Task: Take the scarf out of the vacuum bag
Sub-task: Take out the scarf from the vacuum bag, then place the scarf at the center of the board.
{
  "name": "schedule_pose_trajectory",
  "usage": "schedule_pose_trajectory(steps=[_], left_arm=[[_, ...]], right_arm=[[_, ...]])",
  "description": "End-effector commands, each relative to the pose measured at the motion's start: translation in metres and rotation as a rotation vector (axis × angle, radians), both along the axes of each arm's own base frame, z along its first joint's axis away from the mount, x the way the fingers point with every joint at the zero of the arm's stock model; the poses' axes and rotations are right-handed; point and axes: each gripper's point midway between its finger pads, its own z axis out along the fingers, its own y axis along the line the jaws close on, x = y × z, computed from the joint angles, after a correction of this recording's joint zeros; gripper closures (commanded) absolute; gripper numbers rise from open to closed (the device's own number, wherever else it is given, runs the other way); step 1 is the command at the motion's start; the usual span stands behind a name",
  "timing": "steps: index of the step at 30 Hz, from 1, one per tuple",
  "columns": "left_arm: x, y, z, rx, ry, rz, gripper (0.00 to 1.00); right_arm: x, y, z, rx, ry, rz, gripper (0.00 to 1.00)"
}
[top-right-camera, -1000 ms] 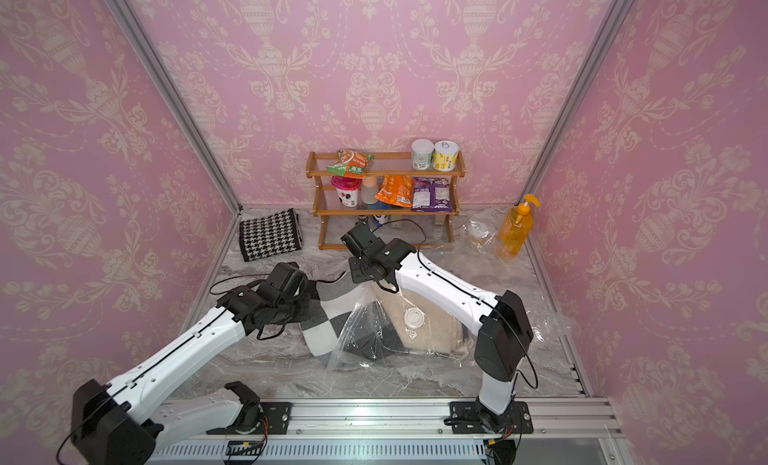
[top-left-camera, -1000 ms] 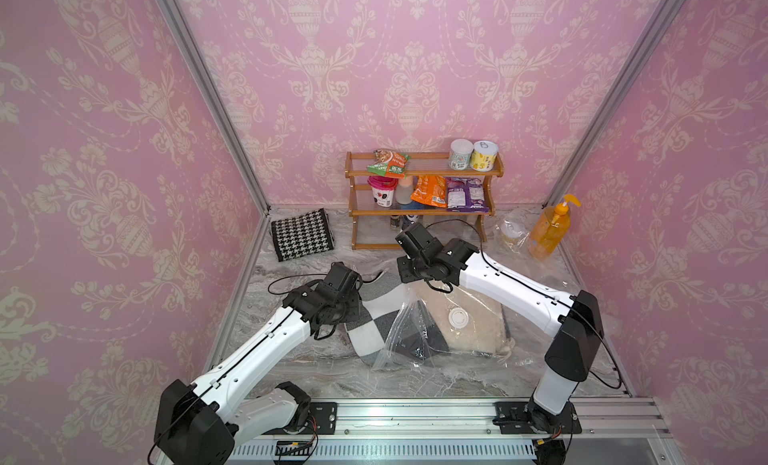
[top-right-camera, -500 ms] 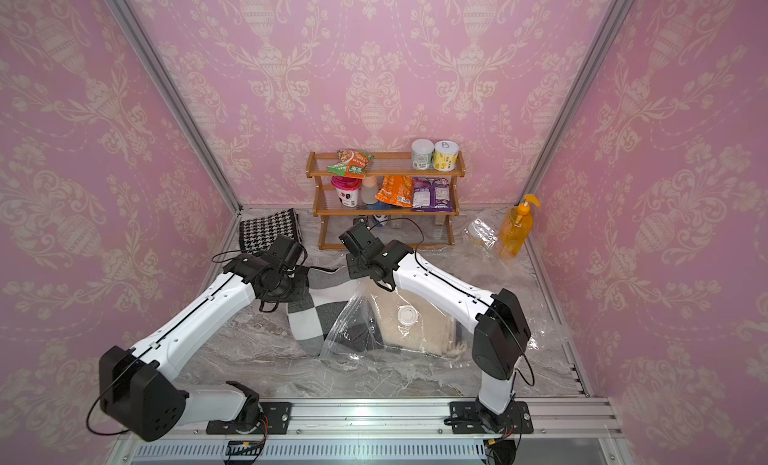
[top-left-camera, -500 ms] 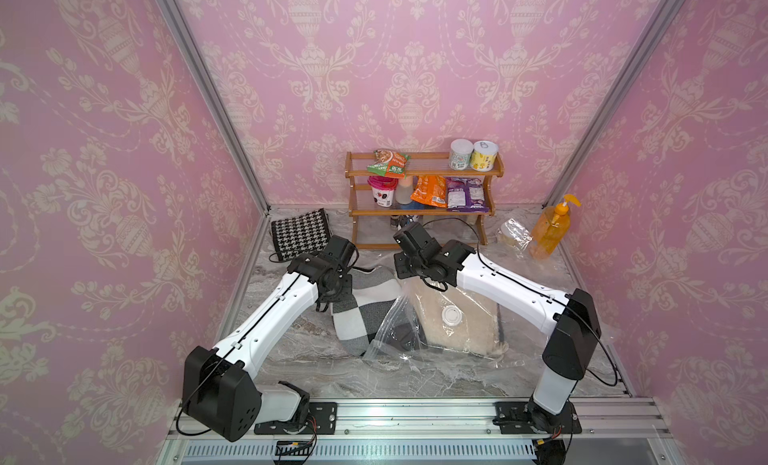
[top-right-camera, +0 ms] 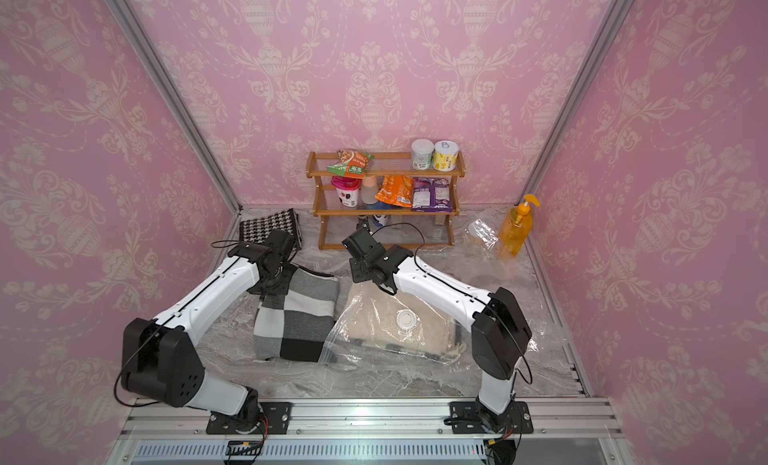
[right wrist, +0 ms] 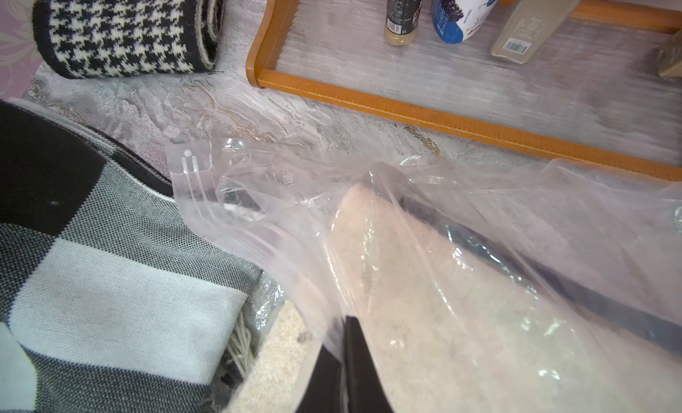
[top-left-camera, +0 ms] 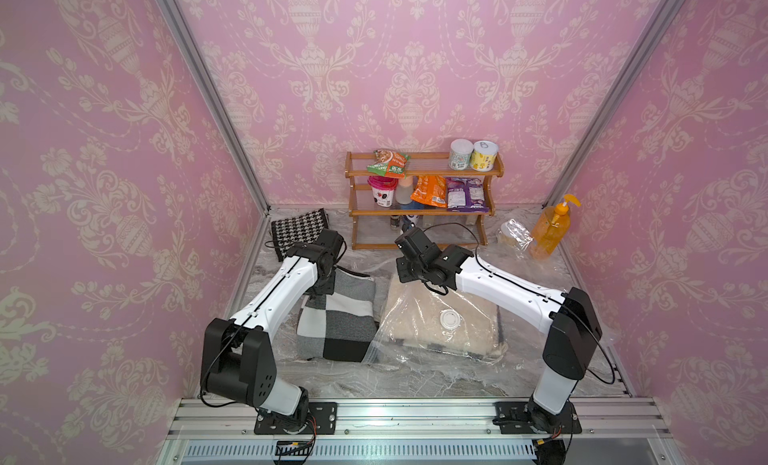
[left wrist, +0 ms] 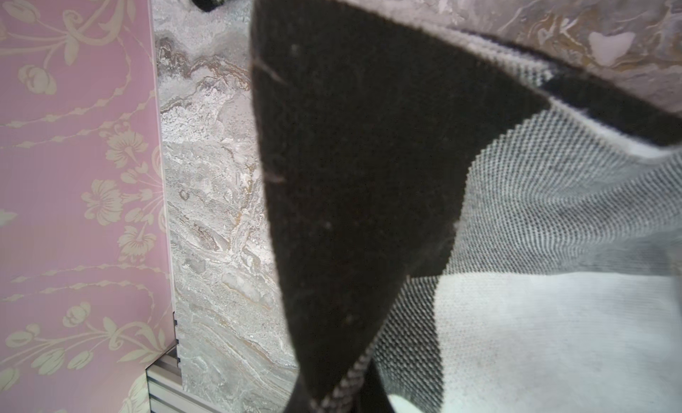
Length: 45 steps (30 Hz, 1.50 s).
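Leftward and toward the wooden rack (top-left-camera: pixel 419 211), the left gripper (top-left-camera: pixel 323 286) has carried its corner of the checked scarf (top-left-camera: pixel 340 313) over the last second, so most of the cloth is now lying clear of the vacuum bag (top-left-camera: pixel 469 338).

- **Left gripper:** it is clenching the scarf's black corner in front of and to the left of the rack's left end. The cloth is hiding its fingertips in the wrist view.
- **Right gripper:** the right gripper (right wrist: pixel 343 372) is pinching a fold of the bag's film over the beige cloth (top-left-camera: pixel 440 338), in front of the rack's middle, and so is anchoring the bag.
- **Scarf:** it is resting in front of the rack's left end and further left. Its corner farthest from the rack appears to be overlapped by the bag's mouth flap.
- **Doing the step well:** the pull should be running low and steadily away from the mouth while the right hold is kept, so that the bag is not dragging along. The fringe (right wrist: pixel 240 341) is lying by the zip strip (right wrist: pixel 192 193) and could snag. The houndstooth roll (top-left-camera: pixel 299 230), left of the rack, is sitting close to the pull path.
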Motion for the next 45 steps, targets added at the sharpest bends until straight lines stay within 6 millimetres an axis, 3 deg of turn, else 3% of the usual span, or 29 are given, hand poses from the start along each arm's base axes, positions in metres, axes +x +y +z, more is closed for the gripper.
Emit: schedule_pose_trajectory(steps=[1, 9, 16, 21, 31, 37, 45], left_arm=[[0.012, 0.024, 0.015, 0.118, -0.006, 0.003, 1.00], [0.028, 0.061, 0.021, 0.266, 0.015, 0.042, 1.00], [0.017, 0.095, 0.021, 0.278, 0.041, 0.124, 1.00], [0.027, 0.096, 0.020, 0.253, 0.039, 0.140, 1.00], [0.071, 0.098, 0.020, 0.213, 0.023, 0.156, 1.00], [0.067, 0.108, 0.012, 0.216, 0.061, 0.169, 1.00], [0.061, 0.120, 0.021, 0.243, 0.047, 0.177, 1.00]], right_arm=[[0.001, -0.008, 0.007, 0.022, -0.019, -0.022, 0.93], [0.000, -0.012, 0.007, 0.022, -0.017, -0.022, 0.93], [0.001, -0.015, 0.006, 0.026, -0.014, -0.022, 0.92], [0.002, -0.014, 0.002, 0.034, -0.003, -0.017, 0.92], [0.003, -0.020, 0.003, 0.037, -0.003, -0.022, 0.92], [0.003, -0.024, 0.001, 0.037, 0.001, -0.028, 0.92], [0.003, -0.020, -0.001, 0.055, 0.012, -0.021, 0.92]])
